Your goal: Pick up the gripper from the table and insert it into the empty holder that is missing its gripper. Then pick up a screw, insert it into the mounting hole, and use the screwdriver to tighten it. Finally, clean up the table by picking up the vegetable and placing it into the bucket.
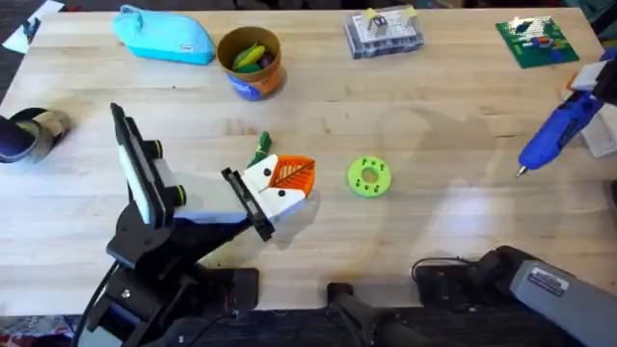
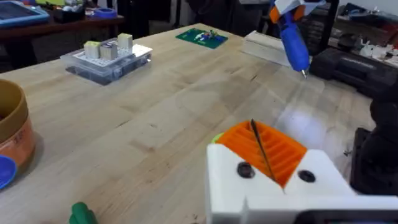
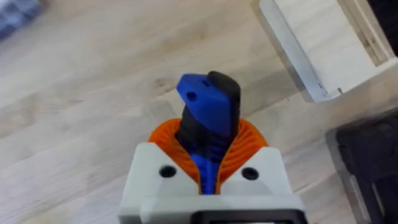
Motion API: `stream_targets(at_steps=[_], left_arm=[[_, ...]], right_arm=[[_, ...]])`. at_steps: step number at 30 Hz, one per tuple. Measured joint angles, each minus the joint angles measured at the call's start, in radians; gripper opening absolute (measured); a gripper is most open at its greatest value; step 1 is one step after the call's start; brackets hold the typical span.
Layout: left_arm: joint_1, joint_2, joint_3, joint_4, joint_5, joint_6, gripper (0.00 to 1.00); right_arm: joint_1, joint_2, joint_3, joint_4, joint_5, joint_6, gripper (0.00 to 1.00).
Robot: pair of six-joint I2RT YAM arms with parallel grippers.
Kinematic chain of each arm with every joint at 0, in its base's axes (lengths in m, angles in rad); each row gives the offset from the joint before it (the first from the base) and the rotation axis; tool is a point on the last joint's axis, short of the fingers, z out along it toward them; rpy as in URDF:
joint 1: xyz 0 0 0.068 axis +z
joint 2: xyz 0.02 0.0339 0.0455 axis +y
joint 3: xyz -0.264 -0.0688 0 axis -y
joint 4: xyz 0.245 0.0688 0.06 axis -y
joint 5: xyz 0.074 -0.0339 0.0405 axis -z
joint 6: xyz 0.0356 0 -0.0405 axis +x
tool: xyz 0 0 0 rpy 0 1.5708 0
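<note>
My left gripper [image 1: 294, 176], white with orange ribbed pads, hovers low over the table's middle with its pads [image 2: 283, 152] pressed together; a thin dark line runs between them. The dark-green vegetable [image 1: 262, 146] [image 2: 81, 214] lies on the wood just beyond it. The orange-brown bucket [image 1: 253, 67] [image 2: 12, 134] stands at the back with yellow and green pieces inside. At the far right my right gripper [image 1: 603, 82] [image 3: 208, 149] is shut on the blue screwdriver [image 1: 564, 130] [image 2: 292, 37] [image 3: 208, 109], which hangs tilted, tip down. The loose gripper, holder and screw are out of view.
A bright green disc with holes [image 1: 368, 177] lies right of the left gripper. At the back are a light-blue pouch [image 1: 166, 37], a clear parts box [image 1: 384, 31] and a green board [image 1: 536, 40]. A tape roll [image 1: 29, 135] sits far left, a pale wooden block [image 3: 323, 50] far right.
</note>
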Motion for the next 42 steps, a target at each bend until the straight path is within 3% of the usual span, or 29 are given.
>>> stream_targets(at_steps=[6, 12, 20, 27, 33, 42], left_arm=[[0.000, 0.000, 0.000, 0.000, 0.000, 0.000, 0.014], [0.000, 0.000, 0.000, 0.000, 0.000, 0.000, 0.014], [0.000, 0.000, 0.000, 0.000, 0.000, 0.000, 0.014], [0.000, 0.000, 0.000, 0.000, -0.001, 0.000, 0.014], [0.000, 0.000, 0.000, 0.000, 0.000, 0.000, 0.014], [0.000, 0.000, 0.000, 0.000, -0.002, 0.000, 0.014]], right_arm=[[0.051, -0.196, 0.000, 0.005, -0.076, 0.011, 0.086], [0.162, -0.385, -0.001, 0.057, -0.097, 0.015, 0.083], [0.472, -0.547, -0.107, 0.282, -0.105, 0.093, 0.080], [0.798, -0.545, -0.153, 0.456, -0.108, 0.123, 0.078], [1.079, -0.474, -0.156, 0.670, -0.111, 0.125, 0.075], [1.371, -0.317, -0.158, 0.922, -0.117, 0.126, 0.067]])
